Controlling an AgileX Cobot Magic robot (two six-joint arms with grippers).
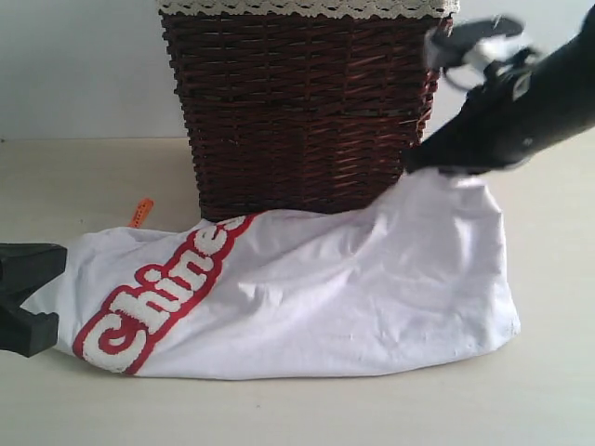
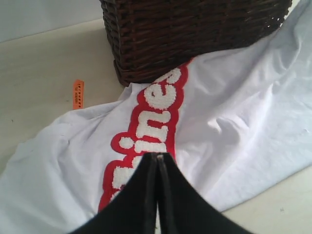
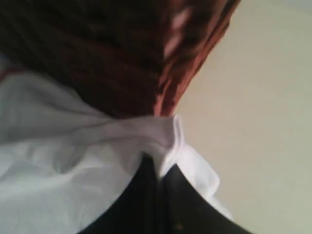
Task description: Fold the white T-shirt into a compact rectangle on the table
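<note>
1. The white T-shirt [image 1: 353,297] lies in a long, wrinkled band across the surface [image 1: 84,177]. It is not yet a rectangle, so I judge the folding to be at an early stage.
2. A dark wicker basket [image 1: 297,111] stands at the shirt's 12 o'clock, touching its far edge. That leaves little room behind the cloth, so any fold probably has to come toward the near side.
3. The right pincer [image 1: 416,163], at the shirt's 2 o'clock just beside the basket's lower corner, is clenched on a hemmed corner of the shirt. The cloth rises to it in a peak, which suggests the corner is held so it can be carried over.
4. The left pincer [image 1: 28,297], at 9 o'clock, is clenched over the end with the red-edged lettering [image 1: 158,297]. I cannot tell whether any cloth is caught in it. It is not anchoring that end.
5. An orange tag [image 1: 140,212] sticks out at 10 o'clock.
6. The risk is that the lifted corner snags on the wicker.
</note>
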